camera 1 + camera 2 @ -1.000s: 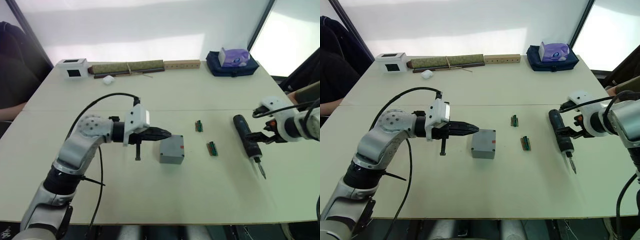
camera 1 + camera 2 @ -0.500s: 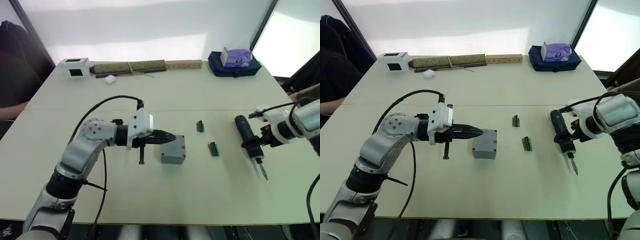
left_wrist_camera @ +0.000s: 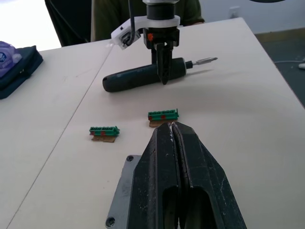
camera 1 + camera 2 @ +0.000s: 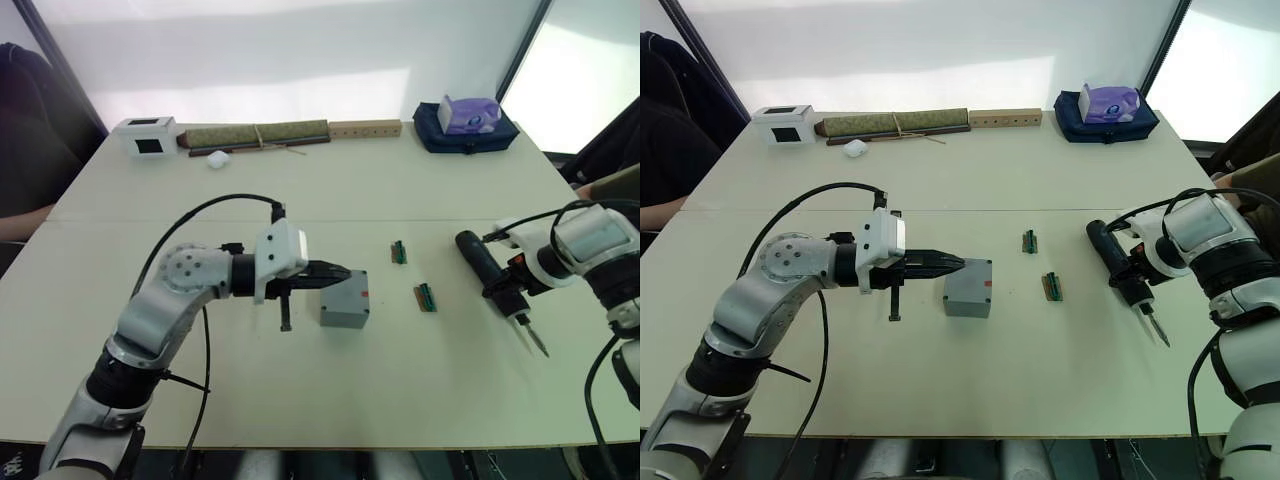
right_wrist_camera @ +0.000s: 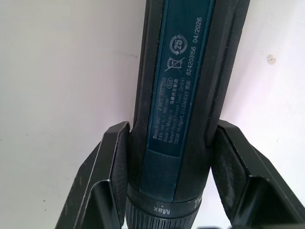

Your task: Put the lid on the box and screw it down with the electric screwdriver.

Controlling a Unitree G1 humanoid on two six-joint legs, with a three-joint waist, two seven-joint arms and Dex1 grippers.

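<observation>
The small grey box [image 4: 345, 300] stands mid-table with a red mark on its right side. The grey lid [image 3: 123, 188] lies on top of it, with screw holes in its corners. My left gripper [image 4: 342, 272] is shut and empty, its tips lying over the lid's left part. The dark electric screwdriver [image 4: 488, 273] lies slantwise at the right, bit [image 4: 533, 338] pointing toward the table's near edge. My right gripper [image 3: 163, 71] comes down on its front part, and its fingers [image 5: 110, 162] clasp the body from both sides.
Two green terminal blocks [image 4: 399, 252] [image 4: 425, 297] lie between box and screwdriver. Along the far edge are a white box with a black window [image 4: 148, 137], a rolled mat [image 4: 255, 134], a wooden strip [image 4: 365, 128] and a purple tissue box [image 4: 467, 113] on a blue pouch. A person sits at the left [image 4: 22, 150].
My right gripper has closed in on the screwdriver, which has swung so its butt points further left and its bit further right. The left gripper has stayed over the box.
</observation>
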